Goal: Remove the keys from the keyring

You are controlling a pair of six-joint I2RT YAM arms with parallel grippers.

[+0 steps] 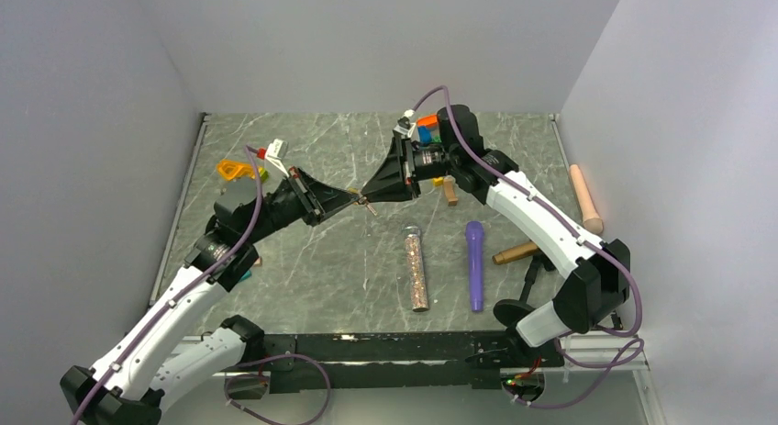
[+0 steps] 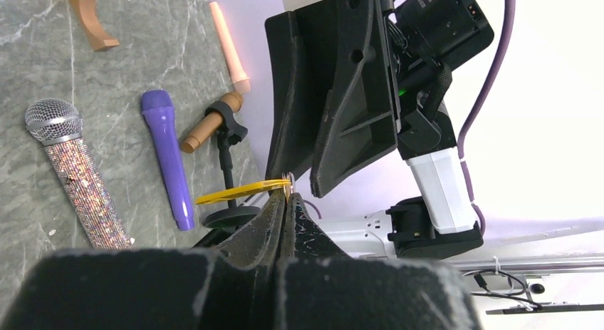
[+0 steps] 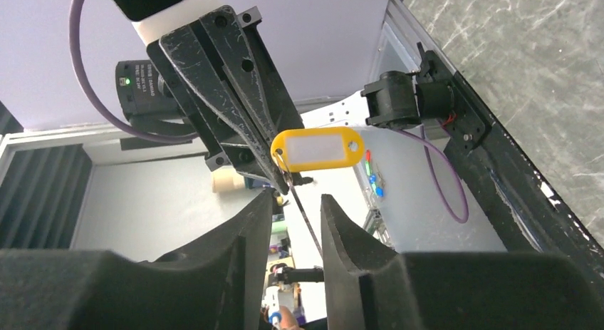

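Observation:
My left gripper [image 1: 351, 199] is raised over the table's middle and shut on the keyring [image 2: 288, 184]. A yellow key tag [image 2: 238, 193] sticks out sideways from its tips. In the right wrist view the tag [image 3: 318, 148] shows a white label and hangs at the left fingers [image 3: 235, 109]. A thin key [image 3: 305, 217], seen edge-on, hangs from the ring into the gap between my right fingers [image 3: 249, 227]. My right gripper [image 1: 365, 194] is open and meets the left one tip to tip. A small key piece [image 1: 370, 206] dangles between them.
A glitter microphone [image 1: 416, 267] and a purple microphone [image 1: 474, 264] lie at the front centre. A wooden microphone on a black stand [image 1: 516, 253] and a peach handle [image 1: 585, 197] are at the right. An orange triangular frame [image 1: 232, 169] lies at the back left, coloured blocks [image 1: 427, 127] at the back.

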